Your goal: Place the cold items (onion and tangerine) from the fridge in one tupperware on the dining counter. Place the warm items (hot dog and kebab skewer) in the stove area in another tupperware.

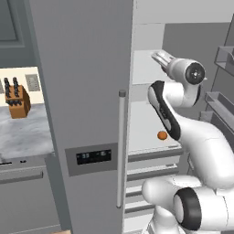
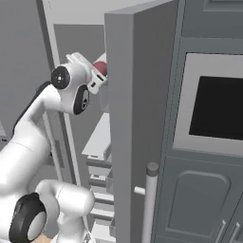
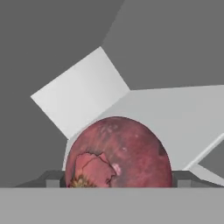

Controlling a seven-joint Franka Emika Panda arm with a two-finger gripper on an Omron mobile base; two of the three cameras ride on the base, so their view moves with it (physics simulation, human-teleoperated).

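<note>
A red onion [image 3: 118, 153] fills the space between my two dark fingertips [image 3: 52, 179] in the hand view, and both tips press against its sides. My gripper [image 3: 117, 180] is shut on the onion over the upper white fridge shelf [image 3: 183, 113]. From the right base view the onion [image 2: 100, 67] shows as a red patch just past the gripper [image 2: 96, 78]. The left base view has the gripper [image 1: 158, 57] reaching into the upper part of the open fridge. A small orange tangerine [image 1: 162, 135] lies on the lower shelf [image 1: 146, 141], under my forearm. The tupperware, hot dog and kebab skewer are out of view.
The shut left fridge door [image 1: 87, 91] with its tall handle [image 1: 121, 146] stands close to the arm. The open door's racks [image 1: 223, 103] hang at the right. A knife block [image 1: 18, 103] sits on the marble counter at the left. A wall oven [image 2: 218, 109] stands to the right of the fridge.
</note>
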